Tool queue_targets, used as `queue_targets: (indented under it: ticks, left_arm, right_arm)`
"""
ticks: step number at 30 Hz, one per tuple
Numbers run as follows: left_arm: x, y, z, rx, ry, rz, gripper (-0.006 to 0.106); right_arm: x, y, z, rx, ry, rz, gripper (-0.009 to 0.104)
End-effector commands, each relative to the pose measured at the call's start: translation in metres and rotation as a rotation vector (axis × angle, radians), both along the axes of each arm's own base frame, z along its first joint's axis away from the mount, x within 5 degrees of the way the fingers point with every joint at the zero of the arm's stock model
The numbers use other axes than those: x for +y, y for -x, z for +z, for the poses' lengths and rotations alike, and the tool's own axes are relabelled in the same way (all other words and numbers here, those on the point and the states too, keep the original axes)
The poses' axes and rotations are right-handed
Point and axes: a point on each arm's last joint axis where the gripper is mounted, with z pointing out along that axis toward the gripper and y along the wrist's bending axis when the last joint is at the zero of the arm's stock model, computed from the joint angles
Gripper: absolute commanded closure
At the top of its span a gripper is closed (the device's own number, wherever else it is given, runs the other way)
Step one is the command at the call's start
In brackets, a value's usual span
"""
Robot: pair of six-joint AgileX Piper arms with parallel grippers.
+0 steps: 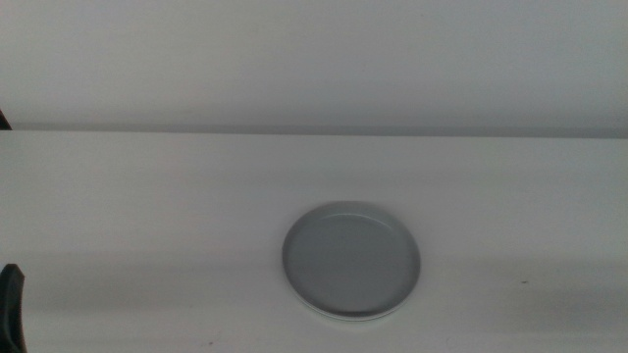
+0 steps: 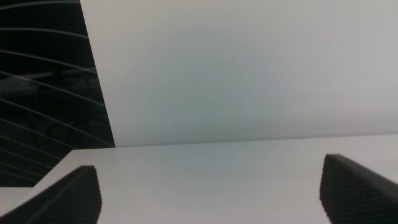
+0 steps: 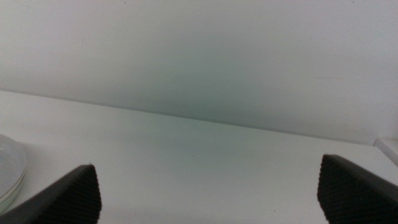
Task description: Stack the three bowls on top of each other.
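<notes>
A grey bowl [image 1: 351,257] lies on the white table, a little right of centre and toward the front in the middle view. A thin pale rim [image 1: 355,319] of another dish shows under its front edge; what lies below that is hidden. The stack's stacked rims [image 3: 9,167] also show at the edge of the right wrist view. My left gripper [image 2: 208,167] is open with nothing between its jaws, and only a dark piece of it [image 1: 10,306] shows at the middle view's bottom left. My right gripper [image 3: 208,163] is open over bare table, out of the middle view.
The white table [image 1: 147,206] runs back to a plain white wall [image 1: 314,59]. In the left wrist view the table's corner and a dark area with curved lines [image 2: 43,106] lie beyond it.
</notes>
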Motion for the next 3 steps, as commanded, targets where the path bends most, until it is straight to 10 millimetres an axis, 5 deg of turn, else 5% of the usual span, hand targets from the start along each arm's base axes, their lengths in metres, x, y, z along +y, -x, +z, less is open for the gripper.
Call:
queue_targets:
  ticks: [1, 3]
  left_arm:
    - [0.0000, 0.0013, -0.0120, 0.001, -0.003, 0.002, 0.007]
    - [0.0000, 0.0013, -0.0120, 0.001, -0.003, 0.002, 0.007]
  right_arm:
    - [-0.0003, 0.0010, -0.0114, -0.005, 0.003, -0.006, 0.002]
    - [-0.0003, 0.0010, -0.0114, -0.005, 0.003, -0.006, 0.002]
